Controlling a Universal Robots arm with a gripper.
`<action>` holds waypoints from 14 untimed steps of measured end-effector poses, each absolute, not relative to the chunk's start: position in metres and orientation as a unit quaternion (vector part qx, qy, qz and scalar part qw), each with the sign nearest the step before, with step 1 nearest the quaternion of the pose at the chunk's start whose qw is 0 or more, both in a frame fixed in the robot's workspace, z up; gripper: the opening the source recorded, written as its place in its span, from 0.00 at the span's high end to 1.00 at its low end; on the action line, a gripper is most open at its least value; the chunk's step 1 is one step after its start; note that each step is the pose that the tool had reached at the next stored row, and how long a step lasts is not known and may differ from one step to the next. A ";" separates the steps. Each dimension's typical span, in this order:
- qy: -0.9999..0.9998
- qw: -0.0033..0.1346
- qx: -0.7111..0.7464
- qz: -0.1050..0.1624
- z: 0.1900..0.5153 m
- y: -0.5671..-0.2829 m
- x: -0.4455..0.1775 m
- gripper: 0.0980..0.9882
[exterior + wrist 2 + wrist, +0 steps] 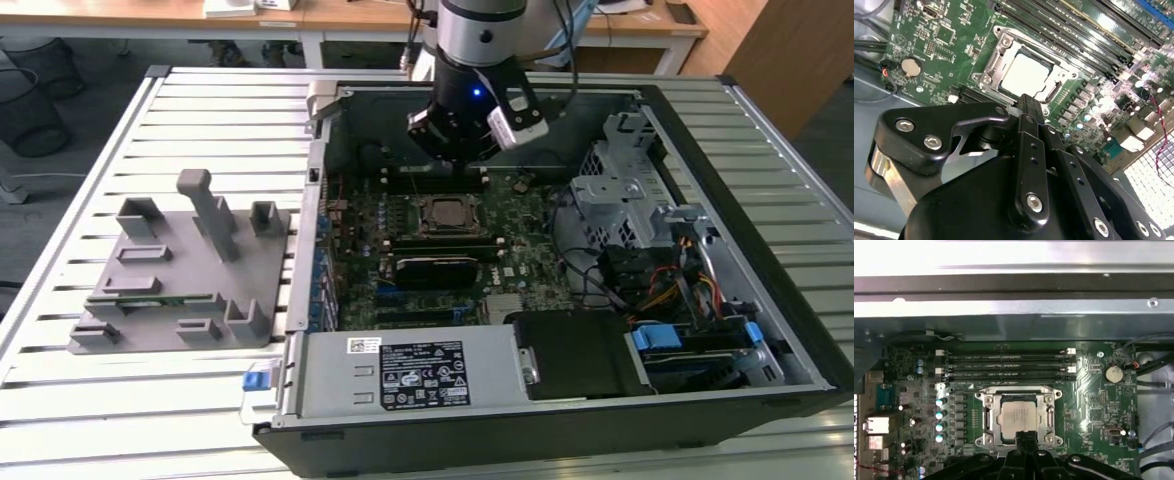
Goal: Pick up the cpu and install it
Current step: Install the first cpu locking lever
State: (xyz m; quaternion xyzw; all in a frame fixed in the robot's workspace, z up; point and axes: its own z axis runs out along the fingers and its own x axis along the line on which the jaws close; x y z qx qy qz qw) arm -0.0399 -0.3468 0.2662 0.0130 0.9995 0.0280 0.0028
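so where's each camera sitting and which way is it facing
Exterior view: off the arm, above the table, looking down into the open computer case; the arm and gripper hang over the motherboard.
First wrist view: on the arm, looking over the gripper at the cpu in its socket.
Second wrist view: on the arm behind the gripper, facing the cpu.
Both wrist views share the cpu and socket.

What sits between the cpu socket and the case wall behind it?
In the first wrist view, four long memory slots on the green motherboard run between the cpu and the case wall.
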 end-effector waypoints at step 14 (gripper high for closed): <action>0.999 0.004 0.011 0.034 0.263 -0.347 -0.087 0.99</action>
